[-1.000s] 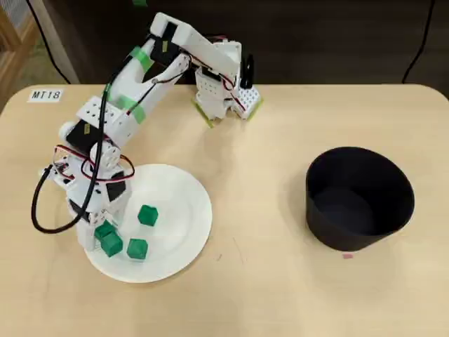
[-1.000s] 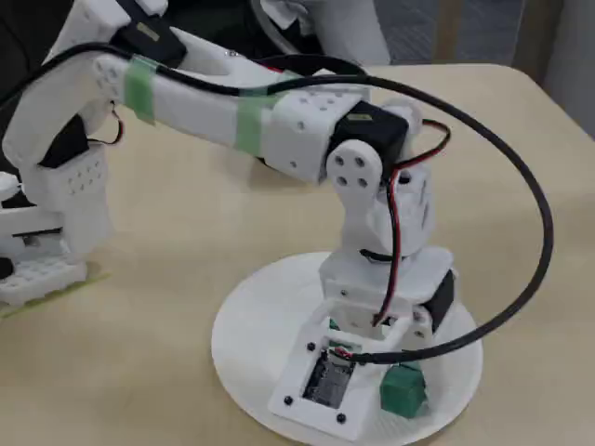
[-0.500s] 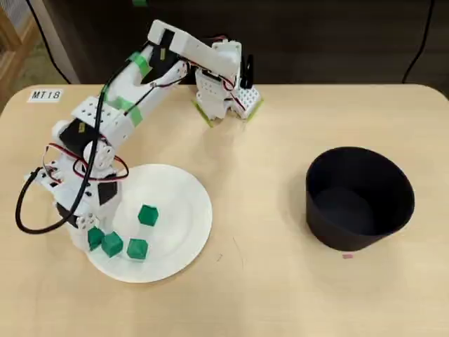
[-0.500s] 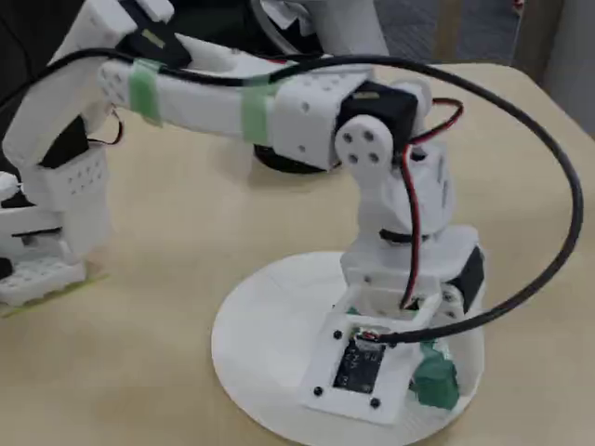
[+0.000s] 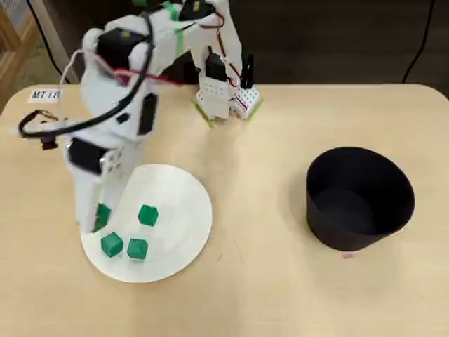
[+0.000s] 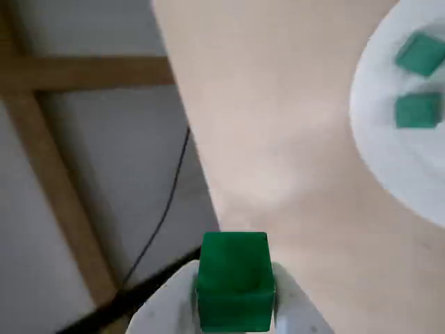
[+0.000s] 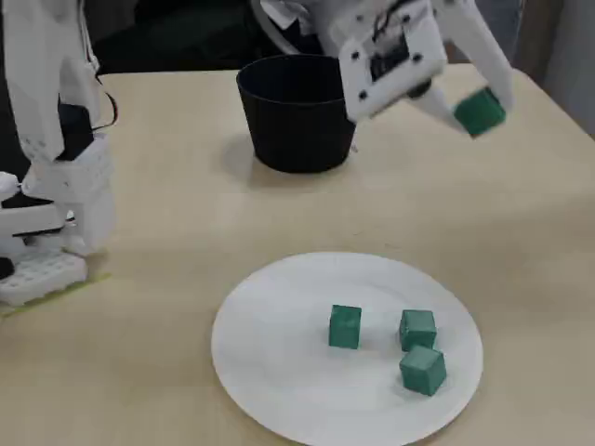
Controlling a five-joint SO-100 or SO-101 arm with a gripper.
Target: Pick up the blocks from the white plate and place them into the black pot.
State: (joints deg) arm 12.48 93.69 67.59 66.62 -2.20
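Gripper (image 7: 481, 110) holds one green block (image 7: 480, 111) between its two fingers, lifted above the table (image 7: 167, 232). In the wrist view this block (image 6: 233, 280) fills the gap between the jaws. Three other blocks (image 7: 345, 327) (image 7: 417, 330) (image 7: 423, 369) lie on the white plate (image 7: 270, 344), close together. Black pot (image 5: 359, 199) stands well apart from the plate, at the right in the overhead view.

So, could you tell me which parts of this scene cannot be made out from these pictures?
- Black pot floor: in the fixed view its near wall hides it; the wrist view leaves the pot out.
- Gripper fingers: cut off by the wrist view's bottom edge, and blurred around the held block in the fixed view.
- Held block: in the overhead view the arm covers most of it.
- White plate: cut by the wrist view's right edge.
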